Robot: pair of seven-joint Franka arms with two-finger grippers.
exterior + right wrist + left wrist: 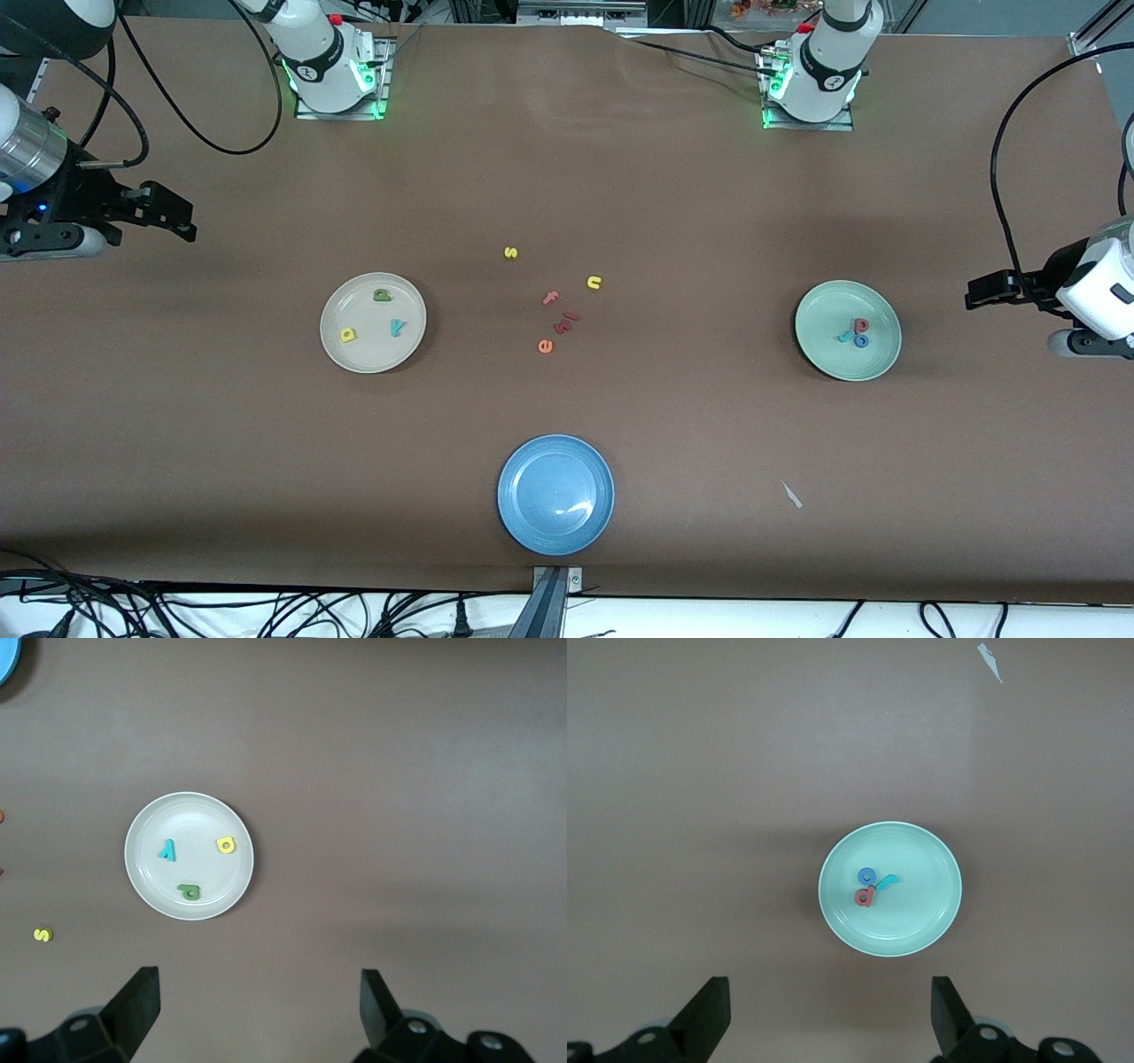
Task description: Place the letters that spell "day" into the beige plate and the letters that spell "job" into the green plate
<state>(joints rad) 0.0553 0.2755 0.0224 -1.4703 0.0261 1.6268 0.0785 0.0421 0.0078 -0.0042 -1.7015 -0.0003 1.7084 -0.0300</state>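
On the brown table in the front view, the round cream-beige plate (pixel 373 322) carries yellow "d" (pixel 347 335), dark green "a" (pixel 382 295) and teal "y" (pixel 397 327), spread apart, bare cloth all round its rim. The pale mint-green plate (pixel 848 330) holds the teal "j" (pixel 845 337), blue "o" (pixel 860 341) and red-pink "b" (pixel 860 325) bunched together. Left wrist view: left gripper (pixel 828 1014) spread wide, empty, waiting above bare cloth beside the green plate. Right wrist view: right gripper (pixel 260 1010) equally wide, empty, waiting beside the beige plate.
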